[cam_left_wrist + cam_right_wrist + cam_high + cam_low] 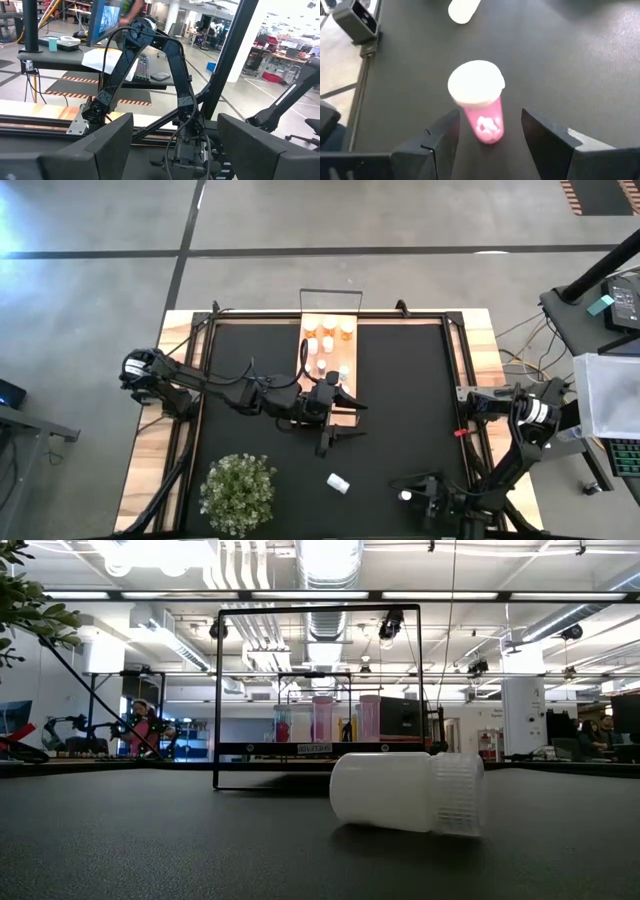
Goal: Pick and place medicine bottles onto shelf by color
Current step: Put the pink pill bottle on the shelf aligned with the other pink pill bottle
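Observation:
A pink medicine bottle with a white cap stands upright on the black mat near the table's front right; its cap also shows from above. My right gripper is open, one finger on each side of the bottle's lower body, with a gap showing on at least one side. A white bottle lies on its side on the mat. The shelf carries orange bottles at its far end and pale ones nearer. My left gripper hovers open beside the shelf's near end, holding nothing.
A potted green plant stands at the mat's near left. The shelf's thin black frame rises above the board. The right arm's base and cables sit on the right wooden strip. Bare mat lies between shelf and right gripper.

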Action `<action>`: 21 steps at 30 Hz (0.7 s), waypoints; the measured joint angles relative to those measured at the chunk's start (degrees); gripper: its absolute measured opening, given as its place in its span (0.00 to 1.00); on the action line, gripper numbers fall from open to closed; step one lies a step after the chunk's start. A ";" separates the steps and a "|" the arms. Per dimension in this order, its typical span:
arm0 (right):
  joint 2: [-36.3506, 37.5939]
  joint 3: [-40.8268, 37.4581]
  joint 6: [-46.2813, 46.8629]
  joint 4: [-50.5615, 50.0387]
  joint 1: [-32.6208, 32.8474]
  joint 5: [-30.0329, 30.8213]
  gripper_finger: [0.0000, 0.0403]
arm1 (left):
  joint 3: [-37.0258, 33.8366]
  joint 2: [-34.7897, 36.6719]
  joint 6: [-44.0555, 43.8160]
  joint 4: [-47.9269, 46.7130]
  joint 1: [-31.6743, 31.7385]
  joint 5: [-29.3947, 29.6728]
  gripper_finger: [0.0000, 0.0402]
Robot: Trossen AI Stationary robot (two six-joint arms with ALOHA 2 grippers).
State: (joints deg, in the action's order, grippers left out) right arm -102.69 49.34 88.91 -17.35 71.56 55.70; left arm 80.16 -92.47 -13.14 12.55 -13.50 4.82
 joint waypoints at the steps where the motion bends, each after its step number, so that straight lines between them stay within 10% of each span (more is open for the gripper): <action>1: -0.08 0.00 -0.19 0.03 -0.18 0.02 0.50 | 0.00 0.00 0.01 0.01 0.00 0.00 0.68; 21: -0.28 0.00 -1.51 1.31 -1.74 0.92 0.33 | -0.02 0.00 0.01 -0.21 0.02 0.00 0.68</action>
State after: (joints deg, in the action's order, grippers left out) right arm -102.98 49.34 87.39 -16.04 69.82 56.62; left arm 80.14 -92.47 -13.13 12.34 -13.47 4.82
